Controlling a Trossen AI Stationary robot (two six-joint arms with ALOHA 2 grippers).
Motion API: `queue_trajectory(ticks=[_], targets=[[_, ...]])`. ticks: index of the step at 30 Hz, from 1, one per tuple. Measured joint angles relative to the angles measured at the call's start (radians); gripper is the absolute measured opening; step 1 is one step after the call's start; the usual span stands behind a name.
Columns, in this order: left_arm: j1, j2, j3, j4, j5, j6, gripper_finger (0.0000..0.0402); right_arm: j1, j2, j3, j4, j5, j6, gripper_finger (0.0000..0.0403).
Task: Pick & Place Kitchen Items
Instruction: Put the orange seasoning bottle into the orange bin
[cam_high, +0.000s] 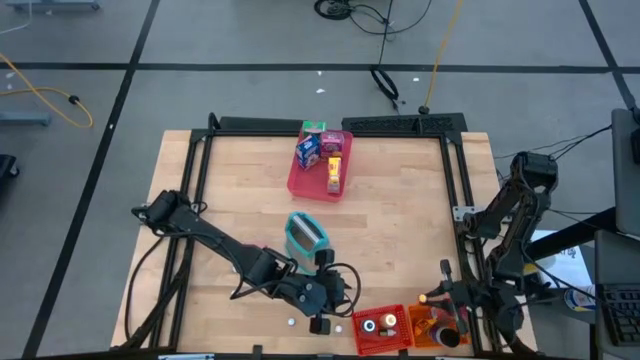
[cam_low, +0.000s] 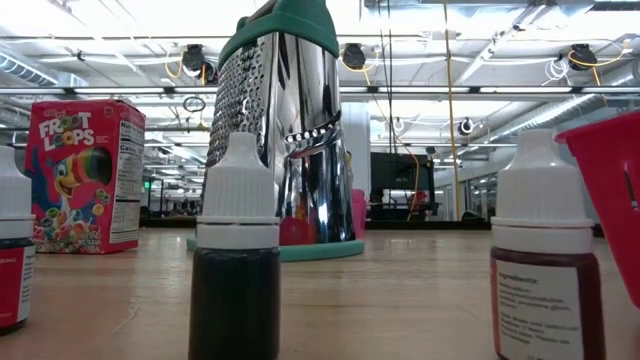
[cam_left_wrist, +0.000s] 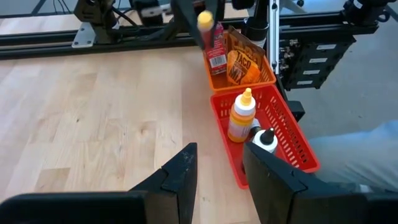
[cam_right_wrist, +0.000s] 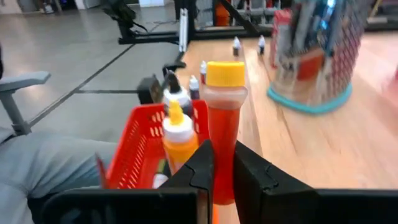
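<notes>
While the right gripper (cam_right_wrist: 222, 168) sits at about 5 o'clock on the table, over the orange bin (cam_high: 437, 328), its fingers are clamped on a red bottle (cam_right_wrist: 223, 124) w/ a yellow cap, held upright. Same bottle shows in the left wrist view above the orange bin, which holds a taco packet (cam_left_wrist: 239, 65).

Left gripper (cam_left_wrist: 217, 171) is near 6 o'clock, just beside the red bin (cam_high: 383, 330), fingers apart, nothing between them. Red bin holds a yellow squeeze bottle (cam_left_wrist: 241, 116) and a white bottle w/ black cap (cam_left_wrist: 266, 139), slightly apart.

Grater (cam_high: 305, 235), teal base and top, stands upright near table centre, just at 12 o'clock of the left gripper. Pink tray (cam_high: 303, 183) lies toward 12 o'clock, carrying a cereal box (cam_high: 309, 150), a pink packet (cam_high: 333, 143) and a yellow packet (cam_high: 334, 173).

Low view: small white-capped dropper bottles (cam_low: 237, 250) stand upright in front of the grater, another (cam_low: 545, 250) off to the side, well apart.
</notes>
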Motion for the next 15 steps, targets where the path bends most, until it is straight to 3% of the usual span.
queue_trajectory(ticks=[9, 15], targets=[[0.000, 0.000, 0.000, -0.004, 0.000, 0.000, 0.0131, 0.004, 0.000, -0.038, 0.161, -0.133, -0.022, 0.0025], [0.000, 0.000, 0.000, -0.005, 0.000, 0.000, 0.0132, 0.030, 0.007, -0.038, 0.154, -0.136, -0.004, 0.0025]])
